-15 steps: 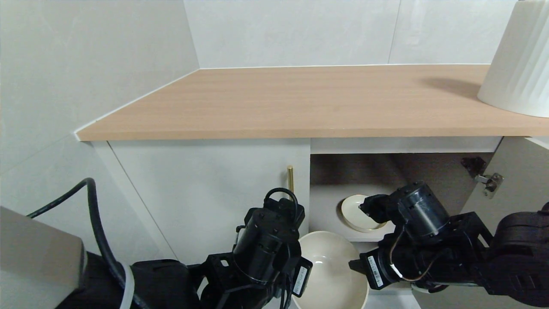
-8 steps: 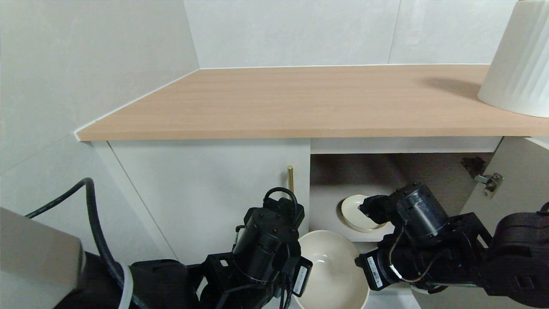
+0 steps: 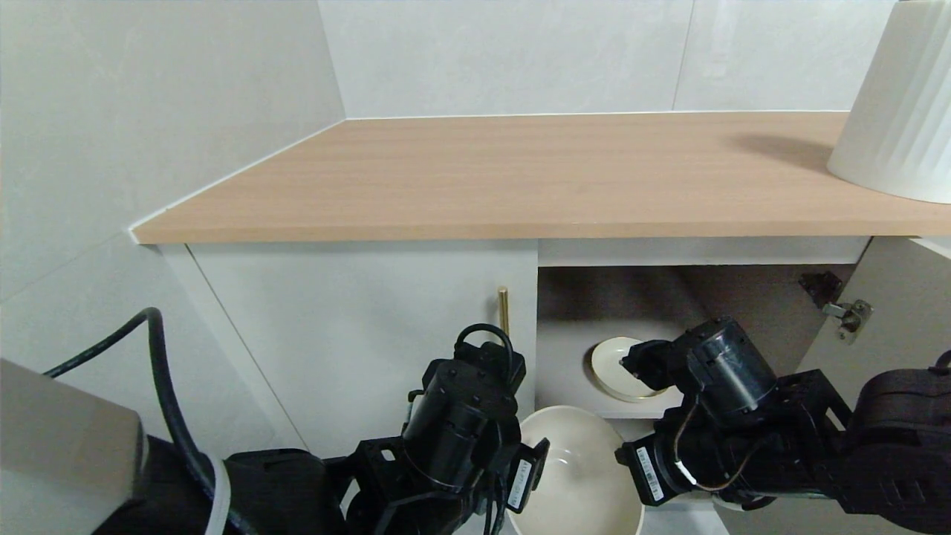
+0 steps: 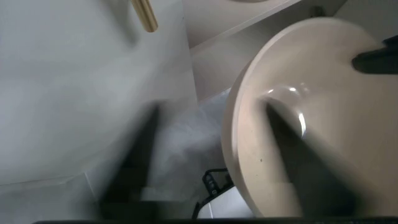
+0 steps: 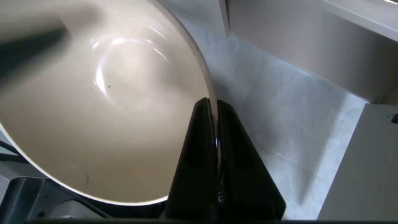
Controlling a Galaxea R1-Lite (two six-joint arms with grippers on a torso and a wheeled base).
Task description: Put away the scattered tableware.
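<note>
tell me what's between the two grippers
The cream bowl, seen in the head view. The right gripper pinches its rim; the left gripper, open, straddles the rim on the other side.

This looks like a home kitchen: a wood-topped table [image 3: 520, 178] runs into a corner of pale tiled walls [image 3: 520, 52], with a white cabinet door [image 3: 356, 327] and a slim brass handle [image 3: 503, 306] beneath it. The neighbouring cabinet stands open on its hinge [image 3: 851, 316], with a small plate [image 3: 609, 364] on its shelf [image 3: 561, 371] and a cream bowl [image 3: 587, 475] in front of it.

Wooden countertop [image 3: 520, 178]; white ribbed vessel [image 3: 899, 111], perhaps vase, right end; brass handle [image 3: 503, 308] on shut door [image 3: 356, 334].
</note>
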